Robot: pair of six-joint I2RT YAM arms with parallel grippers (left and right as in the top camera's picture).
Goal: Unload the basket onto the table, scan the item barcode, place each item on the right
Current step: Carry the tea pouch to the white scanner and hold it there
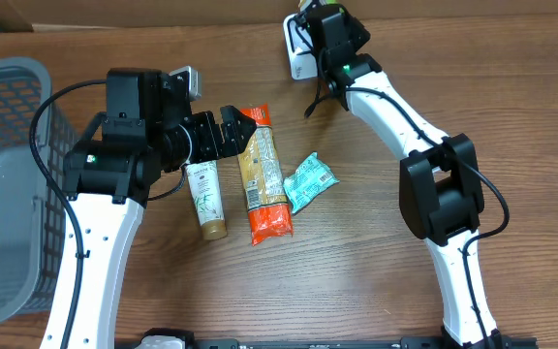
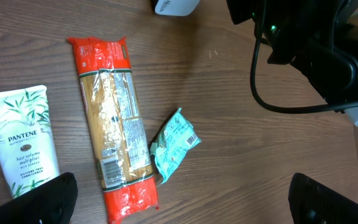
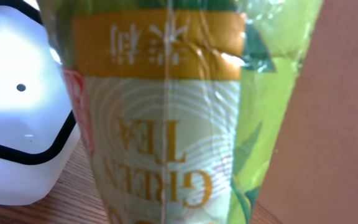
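Observation:
A green tea packet (image 3: pixel 166 112) fills the right wrist view, its lettering upside down, and my right gripper (image 1: pixel 332 39) is shut on it at the far edge of the table. The packet is held close beside the white barcode scanner (image 3: pixel 17 124), which also shows in the overhead view as a white scanner (image 1: pixel 298 60). The gripper's own fingers are hidden behind the packet. My left gripper (image 2: pixel 182 205) hangs open over the middle of the table, nothing between its fingers (image 2: pixel 42 199).
A Pantene tube (image 1: pixel 204 194), a long red-ended pasta packet (image 1: pixel 263 174) and a small teal packet (image 1: pixel 309 181) lie side by side below the left gripper. A grey mesh basket (image 1: pixel 8 184) stands at the left edge. Cardboard walls line the far side.

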